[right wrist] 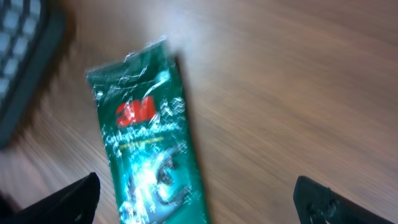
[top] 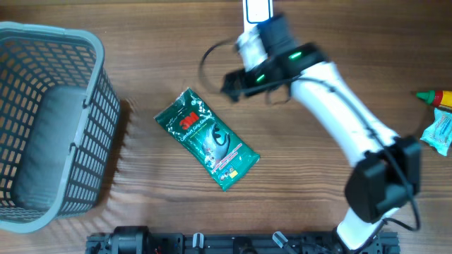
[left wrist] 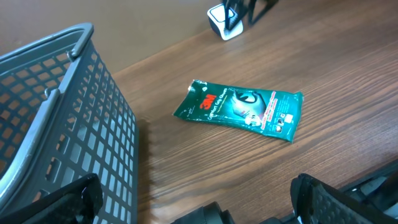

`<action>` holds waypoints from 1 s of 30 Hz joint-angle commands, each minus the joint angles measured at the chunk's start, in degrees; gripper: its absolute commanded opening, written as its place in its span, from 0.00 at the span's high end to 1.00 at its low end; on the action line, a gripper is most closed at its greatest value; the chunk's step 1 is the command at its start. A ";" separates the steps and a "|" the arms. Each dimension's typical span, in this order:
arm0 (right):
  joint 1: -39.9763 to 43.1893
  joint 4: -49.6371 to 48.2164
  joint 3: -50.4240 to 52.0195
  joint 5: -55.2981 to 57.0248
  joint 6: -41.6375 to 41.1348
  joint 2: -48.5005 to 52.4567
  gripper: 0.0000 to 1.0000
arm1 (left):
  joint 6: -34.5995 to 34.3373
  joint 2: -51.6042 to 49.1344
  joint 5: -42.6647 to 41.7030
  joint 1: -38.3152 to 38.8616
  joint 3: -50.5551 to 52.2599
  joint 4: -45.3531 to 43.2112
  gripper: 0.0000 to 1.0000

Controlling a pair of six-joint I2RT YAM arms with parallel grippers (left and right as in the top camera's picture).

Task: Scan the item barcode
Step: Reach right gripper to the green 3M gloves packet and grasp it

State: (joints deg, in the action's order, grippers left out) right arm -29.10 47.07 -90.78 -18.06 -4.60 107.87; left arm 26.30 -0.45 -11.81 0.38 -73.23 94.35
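The item, a green 3M packet (top: 207, 138), lies flat on the wooden table, printed side up; I cannot make out a barcode on it. It also shows in the left wrist view, where the packet (left wrist: 239, 108) lies well ahead of my left gripper (left wrist: 199, 200), which is open and empty beside the basket. My right gripper (top: 232, 86) hangs open just above and to the right of the packet's top end. In the blurred right wrist view the packet (right wrist: 149, 137) lies between the spread fingers (right wrist: 74, 199), untouched. A white scanner (top: 256, 9) stands at the far edge.
A grey mesh basket (top: 99, 134) fills the left side of the table and stands close beside my left gripper as the basket (left wrist: 74, 124). At the right edge lie a yellow and red bottle (top: 435, 97) and a blue-white packet (top: 439, 134).
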 commanded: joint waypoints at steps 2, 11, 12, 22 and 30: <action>-11.10 -1.77 5.01 3.91 3.28 5.84 0.00 | 0.31 0.17 0.13 0.15 0.00 -0.17 0.00; -26.45 -4.81 5.03 28.50 -0.11 13.90 0.00 | 0.31 0.17 0.13 0.15 0.00 -0.15 0.00; -26.45 -4.46 5.03 27.10 -0.11 14.91 0.00 | 0.31 0.17 0.13 0.15 0.00 -0.15 0.00; -26.27 0.35 4.98 24.68 -3.21 17.88 0.89 | 0.31 0.17 0.15 0.15 0.00 -0.17 0.00; -19.67 7.26 -2.08 -0.74 -0.28 11.67 0.96 | 0.31 0.17 0.13 0.15 0.00 -0.15 0.00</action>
State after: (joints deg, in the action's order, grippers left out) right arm -52.84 53.21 -89.25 -1.76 -6.59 122.63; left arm 26.30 -0.45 -11.79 0.38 -73.23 94.32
